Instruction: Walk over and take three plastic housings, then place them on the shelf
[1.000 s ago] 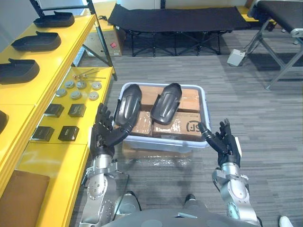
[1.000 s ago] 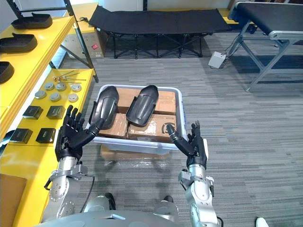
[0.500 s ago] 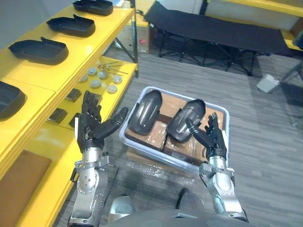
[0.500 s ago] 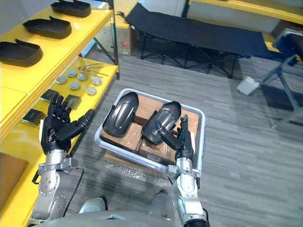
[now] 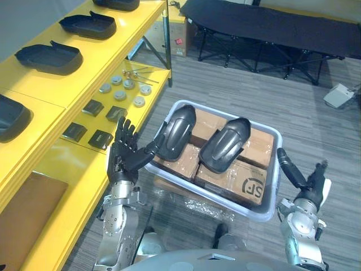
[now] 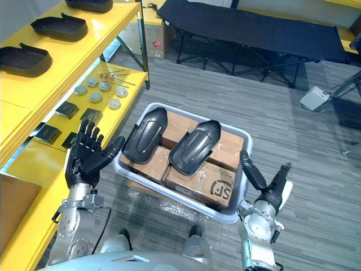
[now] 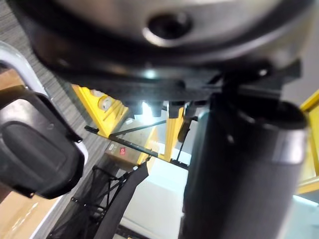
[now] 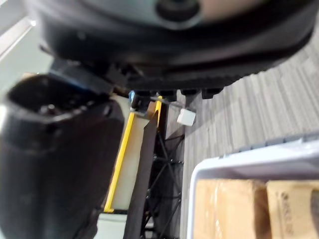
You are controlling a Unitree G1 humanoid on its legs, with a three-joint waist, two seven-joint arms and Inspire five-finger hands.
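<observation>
Two housings (image 5: 176, 131) on printed cartons (image 5: 252, 182)

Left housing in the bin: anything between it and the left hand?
Nothing visible. The left hand is open at the left rim of the bin, thumb pointing toward the left housing, which lies uncovered on the cardboard boxes.

Grey striped carpet floor (image 5: 225, 96), with a black folding cot (image 5: 271, 25) along the far side.
</observation>
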